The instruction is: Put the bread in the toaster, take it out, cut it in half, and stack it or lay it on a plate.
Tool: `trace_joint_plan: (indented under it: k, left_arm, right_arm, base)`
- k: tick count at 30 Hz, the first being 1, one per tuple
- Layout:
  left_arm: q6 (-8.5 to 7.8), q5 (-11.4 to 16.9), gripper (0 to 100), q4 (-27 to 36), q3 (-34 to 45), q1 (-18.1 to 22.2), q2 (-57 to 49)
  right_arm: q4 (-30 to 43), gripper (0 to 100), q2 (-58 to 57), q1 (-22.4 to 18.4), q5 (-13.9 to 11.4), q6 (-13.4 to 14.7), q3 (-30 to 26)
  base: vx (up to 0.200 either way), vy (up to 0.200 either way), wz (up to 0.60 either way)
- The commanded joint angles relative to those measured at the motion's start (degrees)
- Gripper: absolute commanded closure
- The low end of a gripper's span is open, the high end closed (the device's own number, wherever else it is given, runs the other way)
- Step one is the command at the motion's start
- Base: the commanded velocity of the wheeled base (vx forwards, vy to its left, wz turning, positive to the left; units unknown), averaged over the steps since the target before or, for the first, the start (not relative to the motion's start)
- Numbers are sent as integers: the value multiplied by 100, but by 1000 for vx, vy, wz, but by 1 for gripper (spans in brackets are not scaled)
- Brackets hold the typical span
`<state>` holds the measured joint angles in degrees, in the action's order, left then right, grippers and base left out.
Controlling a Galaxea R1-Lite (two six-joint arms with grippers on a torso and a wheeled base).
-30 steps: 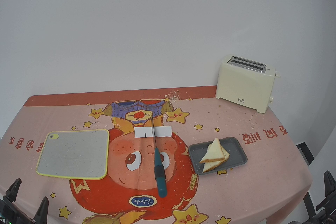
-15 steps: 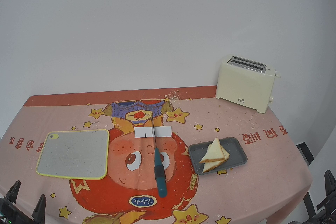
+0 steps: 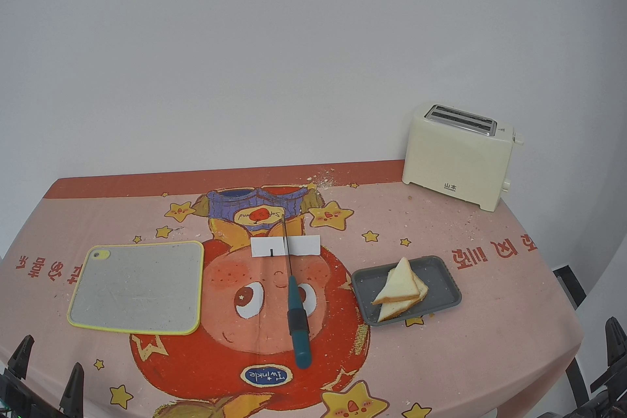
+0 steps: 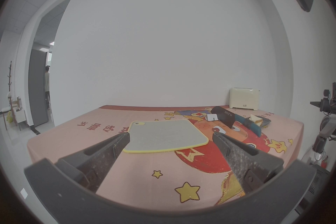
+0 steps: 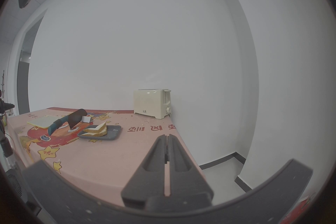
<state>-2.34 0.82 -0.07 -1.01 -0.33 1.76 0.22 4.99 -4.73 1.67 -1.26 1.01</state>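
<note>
Now we are holding our left claw (image 4: pixel 170 135) wide open and empty, our right claw (image 5: pixel 167 139) closed on nothing. Both triangular white bread halves (image 3: pixel 400 289) are lying stacked on the dark grey rectangular plate (image 3: pixel 446 290).

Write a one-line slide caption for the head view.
Two bread halves stacked on a grey plate, knife between plate and cutting board, toaster at the back right.
</note>
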Motion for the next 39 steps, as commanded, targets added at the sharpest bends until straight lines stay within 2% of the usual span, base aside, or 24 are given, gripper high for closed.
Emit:
trace_joint_plan:
  k: [1, 3, 6, 8, 9, 11, 13, 17, 23, 27, 33, 39]
  left_arm:
    - [76, 15, 0, 7, 101, -20, -44]
    - [111, 6, 0, 7, 101, -20, -44]
    - [111, 6, 0, 7, 101, -20, -44]
    - [111, 15, 0, 16, 101, -20, -44]
    - [111, 15, 0, 16, 101, -20, -44]
    - [111, 15, 0, 16, 101, -20, -44]
    - [111, 6, 0, 7, 101, -20, -44]
    - [120, 6, 0, 16, 101, -11, -52]
    - [129, -11, 0, 16, 101, -11, -44]
    - [137, -11, 0, 16, 101, -11, -52]
    - [155, -20, 0, 16, 101, -11, -52]
    - [146, -11, 0, 16, 101, -11, -52]
  right_arm:
    - [-22, 100, 319, -555, -149, -182, -57]
    - [-66, 100, 11, -423, -334, -226, -75]
    - [-66, 100, 29, -292, -369, -279, -84]
    - [-57, 100, -6, 394, -369, -261, -75]
    - [-57, 100, -42, 578, -369, -252, -75]
    - [-48, 100, -129, 684, -360, -173, -75]
    - [-13, 100, -332, 491, -360, -138, -75]
    - [-48, 100, -499, 473, -299, 73, -84]
    - [-48, 100, -499, 482, -290, 46, -84]
    - [-40, 100, -499, 482, -369, -147, -84]
    - [-48, 100, -499, 482, -352, -77, -84]
    - [-40, 100, -499, 482, -334, -50, -84]
  base:
    - [0, 0, 0]
    - [0, 0, 0]
    - [0, 0, 0]
    - [0, 0, 0]
    - [0, 0, 0]
    - [0, 0, 0]
    - [0, 0, 0]
    - [-200, 0, 0]
    - [-200, 0, 0]
    - [-200, 0, 0]
    - [-200, 0, 0]
    - [0, 133, 0]
